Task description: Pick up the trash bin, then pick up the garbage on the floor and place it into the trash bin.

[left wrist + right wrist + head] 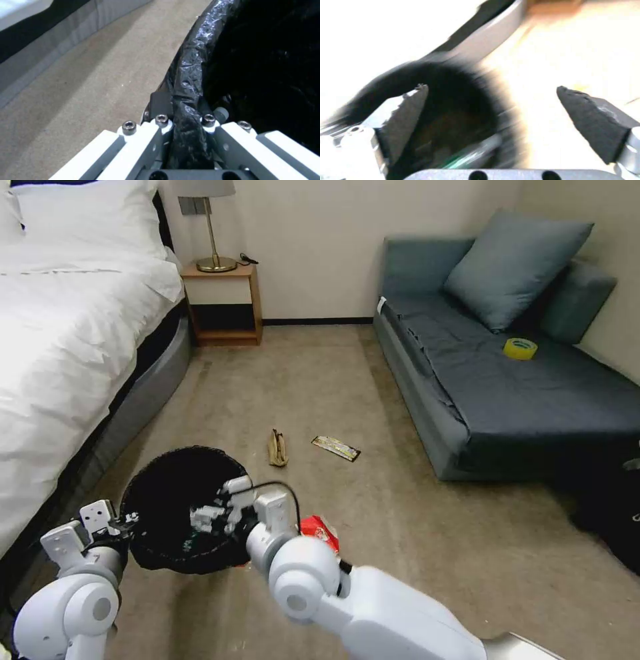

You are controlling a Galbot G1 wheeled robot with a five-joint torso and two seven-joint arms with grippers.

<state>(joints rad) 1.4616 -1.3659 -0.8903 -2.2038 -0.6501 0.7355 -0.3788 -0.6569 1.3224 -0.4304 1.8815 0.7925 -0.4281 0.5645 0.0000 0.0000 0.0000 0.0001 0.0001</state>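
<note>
- Small round bin w/ crinkly black plastic bag over its rim: down low in front of robot, between both arms, near the bed side.
- Held up by left gripper, pinched tight on the bagged rim at the bin's left edge; one finger outside, one inside.
- So step 1, picking up the bin, looks done.
- Inside bin: something clear w/ a green bit, prob. the plastic bottle. Blurry, so not sure.
- Right gripper hanging over the bin's mouth, jaws spread wide, nothing between the dark pads. Looks like a drop just made, but only a guess.
- Red snack packet on the carpet just beside the bin, partly hidden behind the right arm. Not picked up yet.
- Crumpled tan paper bag on the floor further out, apart from bin.
- Long flat dark-and-yellow wrapper near the paper bag, on its right, not touching.
- Left to do, as far as can be told: 3 bits of litter, closest one first maybe.
- Round about: white bed on the left, blue-grey sofa on the right w/ a yellow tape roll on the seat. Tape roll not trash, best left alone.
- Wooden side table w/ lamp at the far wall.
</note>
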